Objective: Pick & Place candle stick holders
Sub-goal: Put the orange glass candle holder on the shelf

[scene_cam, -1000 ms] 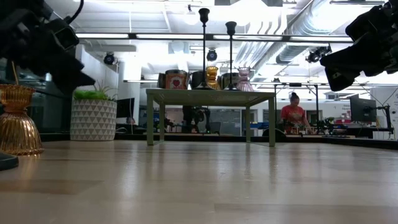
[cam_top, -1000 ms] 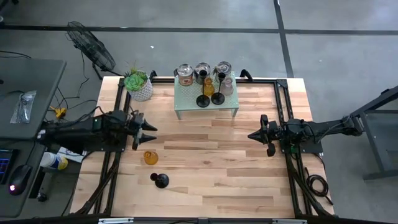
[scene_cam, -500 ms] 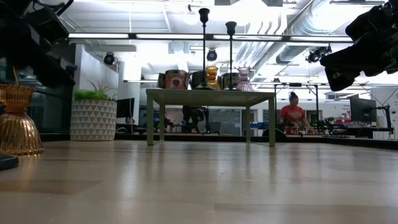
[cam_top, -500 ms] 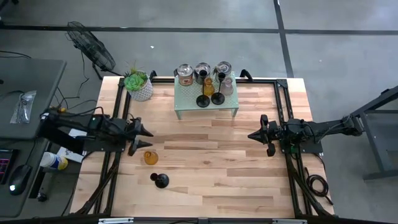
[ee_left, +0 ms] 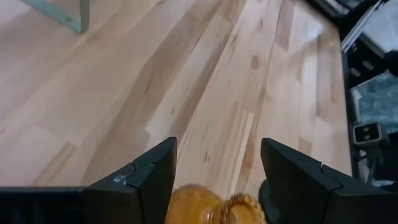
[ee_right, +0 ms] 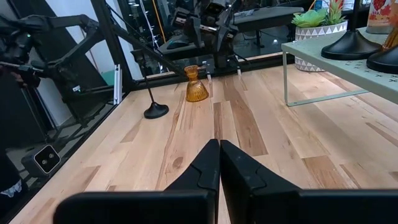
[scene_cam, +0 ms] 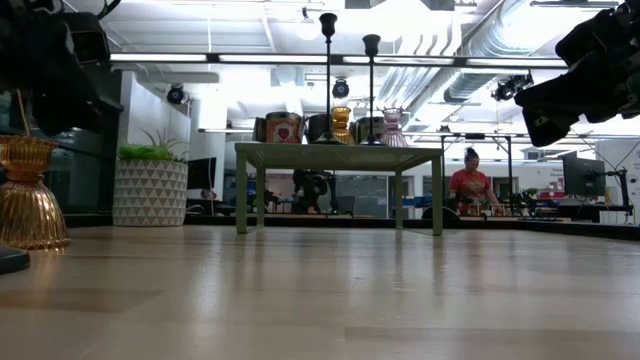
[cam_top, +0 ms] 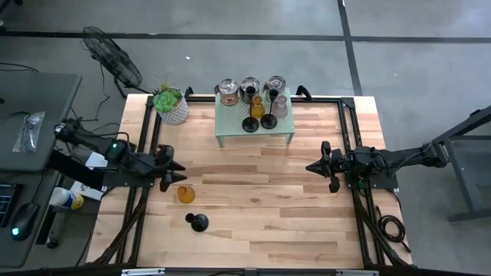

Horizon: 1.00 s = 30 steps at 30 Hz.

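Standing on pale plank wood at the lower left of the high view are two holders: a ribbed amber glass holder [cam_top: 186,194], waisted like an hourglass, and a black stemmed holder [cam_top: 197,222] with a round base, near each other but apart. The left gripper [cam_top: 178,175] hovers just beside the amber piece, fingers [ee_left: 149,177] parted at a moderate width with nothing between them; its wrist view shows the amber rim below the gap. Compared with a second ago, the left arm has drawn back toward the table's left edge and turned slightly; the holders have not shifted. The right gripper [cam_top: 313,166], at centre right, is fully closed and empty, unchanged. A small pale green stand [cam_top: 230,134] at upper centre carries the remaining holders: three shiny silver cups, two black stems, one amber, one pink. A white patterned pot [cam_top: 173,111] with a green plant sits to its left.
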Each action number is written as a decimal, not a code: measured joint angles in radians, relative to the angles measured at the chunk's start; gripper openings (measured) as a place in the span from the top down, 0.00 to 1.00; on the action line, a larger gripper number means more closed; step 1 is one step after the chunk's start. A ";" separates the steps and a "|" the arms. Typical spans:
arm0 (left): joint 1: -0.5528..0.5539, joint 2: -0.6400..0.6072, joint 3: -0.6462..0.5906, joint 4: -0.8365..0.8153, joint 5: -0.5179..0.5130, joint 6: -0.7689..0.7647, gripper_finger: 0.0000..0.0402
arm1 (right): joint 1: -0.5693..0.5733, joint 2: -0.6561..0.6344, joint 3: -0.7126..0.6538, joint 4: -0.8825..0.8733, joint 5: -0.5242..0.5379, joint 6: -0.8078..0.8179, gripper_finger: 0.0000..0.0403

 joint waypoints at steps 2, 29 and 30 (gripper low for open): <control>-0.056 0.025 0.007 0.000 -0.035 -0.040 0.43 | 0.000 0.000 0.000 0.000 0.000 0.000 0.99; -0.580 0.596 0.251 -0.262 -0.420 -0.619 0.43 | 0.000 0.000 0.000 -0.001 0.000 0.000 0.99; -0.585 0.620 0.260 -0.262 -0.416 -0.630 0.43 | 0.000 0.000 0.000 -0.001 0.000 0.000 0.99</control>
